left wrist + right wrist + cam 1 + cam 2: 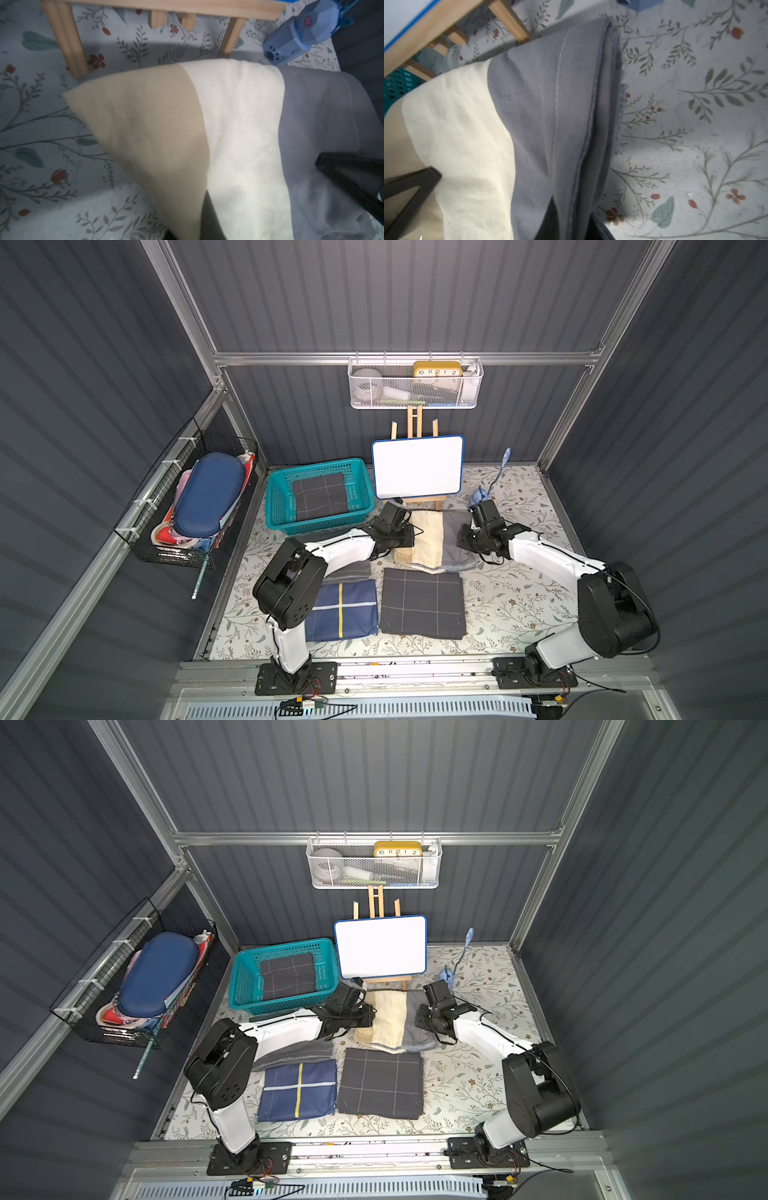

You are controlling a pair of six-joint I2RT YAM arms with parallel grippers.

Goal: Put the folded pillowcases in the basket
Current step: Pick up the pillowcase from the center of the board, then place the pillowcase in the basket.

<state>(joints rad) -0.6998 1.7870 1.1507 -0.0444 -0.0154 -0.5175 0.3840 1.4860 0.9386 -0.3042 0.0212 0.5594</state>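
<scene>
- At the left edge of both top views, a black wire basket point(174, 558) is hanging on the wall, holding a blue zip case point(208, 493) on top of other pouches.
- Left of centre, the teal basket point(320, 526) is sitting on the floral table cover point(519, 605). A dark grey pillowcase with a pale grid point(320, 495) is lying flat inside it.
- Below the basket, a navy folded cloth with a yellow stripe point(345, 610) is lying partly under the left arm.
- The left gripper point(409, 533) is reaching in from the left and pinching the cream edge of the cream and grey folded pillowcase point(428, 539), with its jaws closed tight on the fabric. In the left wrist view the cloth point(239, 124) is running out from a dark finger point(209, 220).
- The pillowcase is hanging between the two grippers at the centre of the frame. It is outside the basket, to its right and just below the easel's feet.
- Just below it, a second dark grid folded pillowcase point(422, 601) is lying flat.
- Above centre, a whiteboard point(417, 466) is leaning on a wooden easel point(411, 423), and a white mesh wall basket point(415, 396) is holding a yellow clock point(436, 369).
- The right gripper point(460, 537) is clamping the pillowcase's grey edge point(550, 104), with its jaws closed on it.
- Right of the easel, a small blue gadget point(478, 495) is standing on the cover.
</scene>
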